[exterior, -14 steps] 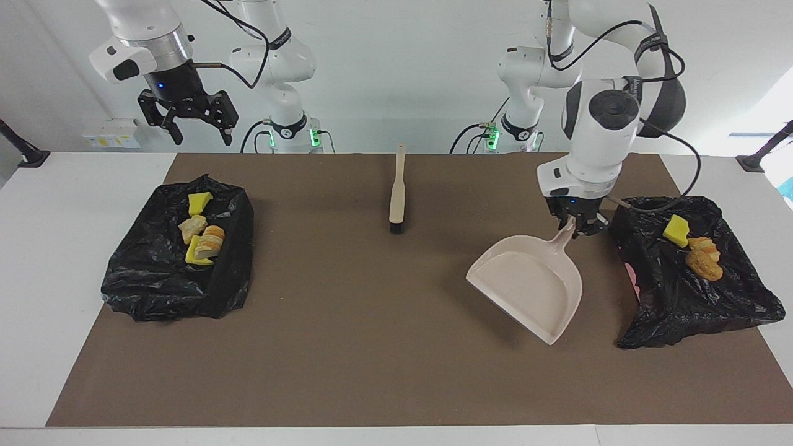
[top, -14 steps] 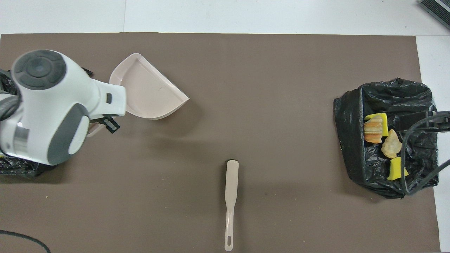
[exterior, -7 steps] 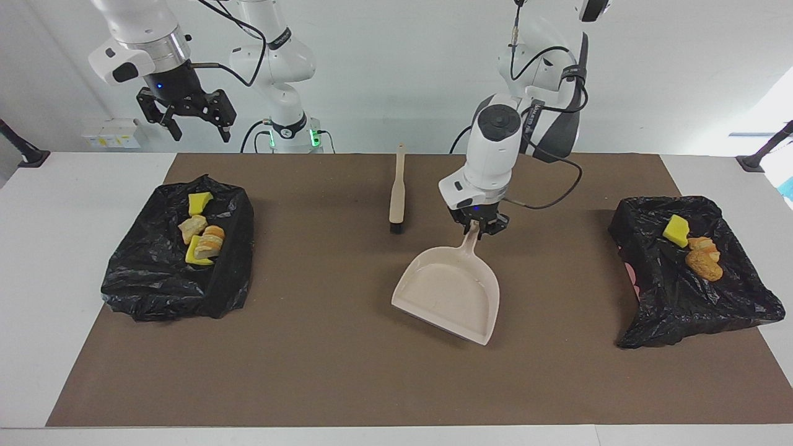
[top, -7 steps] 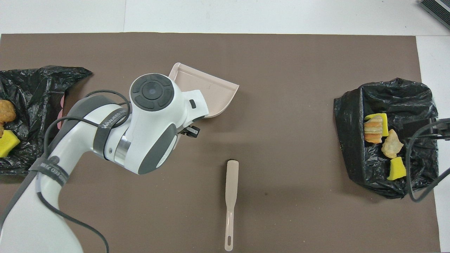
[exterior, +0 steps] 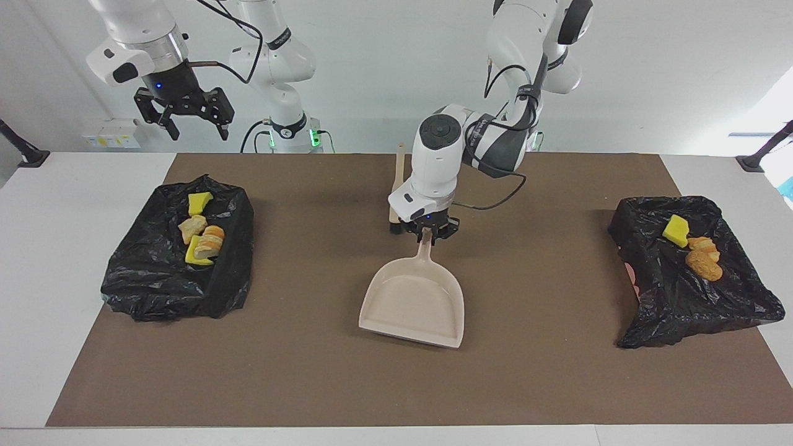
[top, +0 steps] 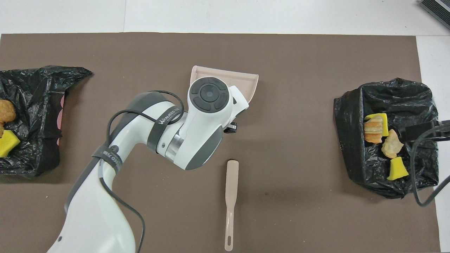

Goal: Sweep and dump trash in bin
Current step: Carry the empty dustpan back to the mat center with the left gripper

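My left gripper [exterior: 427,235] is shut on the handle of the beige dustpan [exterior: 415,303], which sits low at the middle of the brown mat with its mouth facing away from the robots. No trash shows in the pan. In the overhead view the left arm hides all but the dustpan's front edge [top: 242,75]. The trash, yellow sponge chunks [exterior: 199,202] and bread lumps [exterior: 704,263], lies in two black-bagged bins [exterior: 173,279] [exterior: 681,303] at the mat's two ends. My right gripper [exterior: 196,127] hangs open and high over the table edge by the bin at its own end.
A beige brush [exterior: 397,192] [top: 232,196] lies on the mat, nearer to the robots than the dustpan, its bristle end toward the pan. The brown mat [exterior: 310,371] covers most of the white table.
The left arm has carried the dustpan from beside the bin at its own end to the middle of the mat, turning its mouth away from the robots. The right gripper has barely moved.
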Motion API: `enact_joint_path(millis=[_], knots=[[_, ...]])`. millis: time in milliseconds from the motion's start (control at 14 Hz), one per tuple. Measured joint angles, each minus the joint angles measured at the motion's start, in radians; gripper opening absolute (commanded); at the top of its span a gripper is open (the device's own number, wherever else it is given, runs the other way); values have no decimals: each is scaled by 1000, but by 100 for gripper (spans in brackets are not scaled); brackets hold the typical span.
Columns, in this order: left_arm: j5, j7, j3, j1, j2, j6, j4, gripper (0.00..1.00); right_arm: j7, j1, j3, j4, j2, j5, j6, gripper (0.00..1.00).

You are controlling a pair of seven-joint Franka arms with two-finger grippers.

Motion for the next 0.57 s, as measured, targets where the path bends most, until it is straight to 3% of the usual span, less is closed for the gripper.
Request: enact_joint_path(millis=[214,427,498,570], knots=[[0,-151,4,-46,73,15,50,0,-1,0,0,0,0,0,0,100],[0,-252,7,-48,81,72,58,0,-1,0,0,0,0,0,0,100],[0,-260,11,-47,81,85,58,16,-1,0,0,0,0,0,0,100],[0,-261,13,-45,81,90,58,79,-1,0,0,0,0,0,0,100]])
